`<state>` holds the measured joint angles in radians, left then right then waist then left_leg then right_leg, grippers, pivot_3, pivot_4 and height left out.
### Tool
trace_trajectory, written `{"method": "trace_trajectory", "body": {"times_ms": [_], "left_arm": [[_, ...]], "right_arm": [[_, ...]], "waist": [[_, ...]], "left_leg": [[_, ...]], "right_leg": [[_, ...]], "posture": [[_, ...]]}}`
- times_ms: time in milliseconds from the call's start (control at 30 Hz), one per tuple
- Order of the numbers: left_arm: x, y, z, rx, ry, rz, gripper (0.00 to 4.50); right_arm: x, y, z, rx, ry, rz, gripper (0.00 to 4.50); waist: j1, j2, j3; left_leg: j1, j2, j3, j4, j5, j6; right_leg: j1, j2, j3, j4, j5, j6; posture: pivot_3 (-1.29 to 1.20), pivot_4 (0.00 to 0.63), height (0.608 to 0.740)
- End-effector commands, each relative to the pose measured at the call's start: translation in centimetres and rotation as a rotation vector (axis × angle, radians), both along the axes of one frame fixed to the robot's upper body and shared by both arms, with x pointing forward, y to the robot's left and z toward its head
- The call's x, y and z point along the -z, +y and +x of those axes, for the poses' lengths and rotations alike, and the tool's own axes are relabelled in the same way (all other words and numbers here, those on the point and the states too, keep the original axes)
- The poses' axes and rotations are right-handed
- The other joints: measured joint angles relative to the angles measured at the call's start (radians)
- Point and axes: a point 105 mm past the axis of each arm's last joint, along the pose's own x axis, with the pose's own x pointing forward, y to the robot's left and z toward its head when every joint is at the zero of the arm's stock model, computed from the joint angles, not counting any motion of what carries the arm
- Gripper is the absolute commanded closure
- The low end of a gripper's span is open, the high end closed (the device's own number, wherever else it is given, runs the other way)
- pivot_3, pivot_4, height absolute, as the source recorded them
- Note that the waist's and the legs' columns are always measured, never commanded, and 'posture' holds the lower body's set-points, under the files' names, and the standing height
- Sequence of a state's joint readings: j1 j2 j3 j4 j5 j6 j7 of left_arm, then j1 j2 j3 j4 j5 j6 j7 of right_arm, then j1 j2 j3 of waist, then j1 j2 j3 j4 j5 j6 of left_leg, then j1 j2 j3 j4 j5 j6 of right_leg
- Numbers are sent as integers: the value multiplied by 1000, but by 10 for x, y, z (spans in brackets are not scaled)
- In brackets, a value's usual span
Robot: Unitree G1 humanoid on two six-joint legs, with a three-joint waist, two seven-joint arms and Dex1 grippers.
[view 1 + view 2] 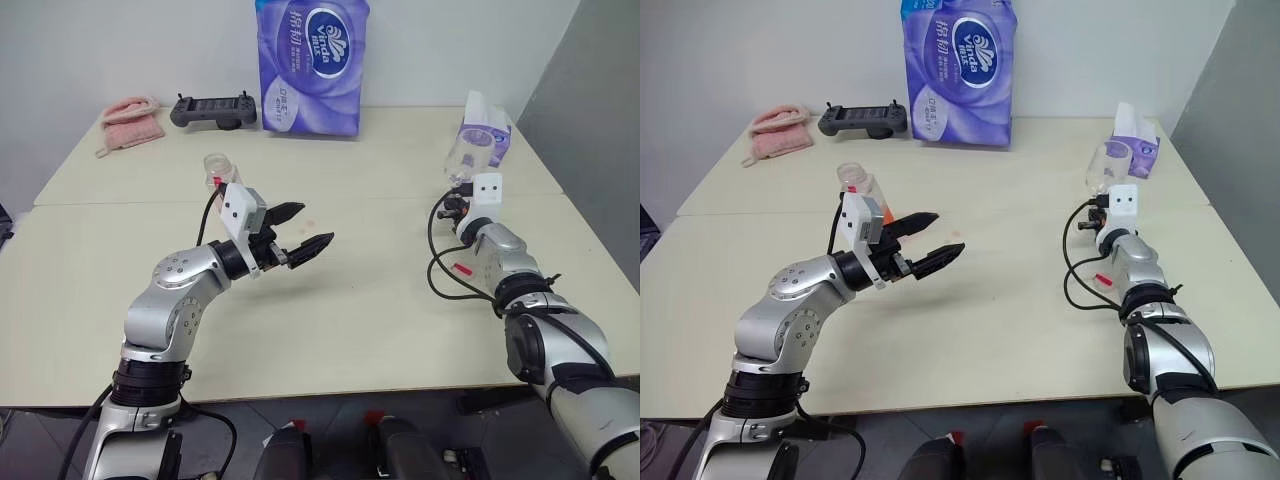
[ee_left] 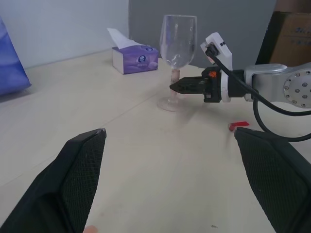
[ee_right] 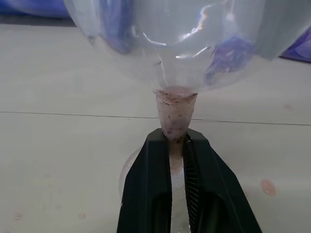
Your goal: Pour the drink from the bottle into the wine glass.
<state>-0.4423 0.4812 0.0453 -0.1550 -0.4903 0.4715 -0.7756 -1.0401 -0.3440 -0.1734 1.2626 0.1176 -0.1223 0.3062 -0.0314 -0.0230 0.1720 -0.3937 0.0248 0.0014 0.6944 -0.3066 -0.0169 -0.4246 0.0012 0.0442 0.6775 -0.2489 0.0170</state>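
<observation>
The pour had not begun, as far as the views showed: the clear stemmed wine glass with its tall tulip bowl point(image 2: 178, 43) stood empty of fresh drink, and only the grasp on it looked done. The right gripper point(image 3: 177, 160), two black fingers pointing level, was clamped on the glass's stem just above the round foot, holding it upright on the pale beige table point(image 1: 380, 300) towards the right side, near the small purple tissue box point(image 1: 488, 128). What remained, by my judgement, was nearly everything: taking up the bottle, getting its cap off if it was on, bringing it over the bowl and tipping.

The left gripper point(image 1: 300, 232) hung over the table's middle with its jaws spread wide and nothing between them. The small clear plastic bottle point(image 1: 856, 180) stood just behind that gripper, partly hidden by the wrist camera; whether a cap sat on it, I could not tell, but I could make out a bit of orange-red drink inside.

The glass itself looked thin and transparent, the bowl dry and bright with reflections. A cloudy pinkish-purple residue stained the top of the stem where it met the bowl
</observation>
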Motion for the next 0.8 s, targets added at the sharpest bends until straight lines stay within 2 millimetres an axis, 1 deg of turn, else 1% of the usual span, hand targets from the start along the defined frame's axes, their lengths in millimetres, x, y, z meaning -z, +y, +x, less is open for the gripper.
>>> {"method": "trace_trajectory", "body": {"times_ms": [33,133,300,400,567,700,800], "left_arm": [[-8,7,-4,-22,-44,3,0],[1,21,-11,-67,-21,14,0],[18,42,-31,-149,25,29,0],[27,54,-44,-220,30,57,0],[32,68,-64,-338,45,37,0],[38,71,-74,-383,68,37,0],[40,72,-77,-397,77,28,0]], "right_arm": [[-32,12,5,-56,-114,-51,4429],[-34,31,4,-131,-146,-92,4429],[-36,71,2,-252,-172,-63,4429],[-33,100,-2,-326,-171,-40,4429],[-25,140,-13,-423,-170,-20,4429],[-17,161,-20,-482,-153,-12,4429],[-13,172,-24,-513,-147,-13,4429]], "waist": [[0,0,0],[-4,1,0],[-16,1,1],[-19,2,1],[-13,2,1],[-6,2,1],[-2,2,1]], "left_leg": [[0,0,0,0,0,0],[0,0,0,-1,0,0],[0,2,0,-2,0,0],[0,2,-1,-2,0,0],[0,1,-3,-2,0,0],[0,0,-3,-2,0,0],[0,0,-3,-2,0,0]], "right_leg": [[0,0,0,0,0,0],[0,0,0,0,0,0],[-2,0,1,1,-1,-1],[-2,-1,1,1,-1,-2],[-2,-2,0,1,-1,-2],[-1,-3,0,1,-1,-2],[-1,-3,0,1,-1,-2]], "posture": [[0,150,740],[0,150,740],[0,150,740],[0,150,740],[0,150,740],[0,150,740],[0,150,740]]}}
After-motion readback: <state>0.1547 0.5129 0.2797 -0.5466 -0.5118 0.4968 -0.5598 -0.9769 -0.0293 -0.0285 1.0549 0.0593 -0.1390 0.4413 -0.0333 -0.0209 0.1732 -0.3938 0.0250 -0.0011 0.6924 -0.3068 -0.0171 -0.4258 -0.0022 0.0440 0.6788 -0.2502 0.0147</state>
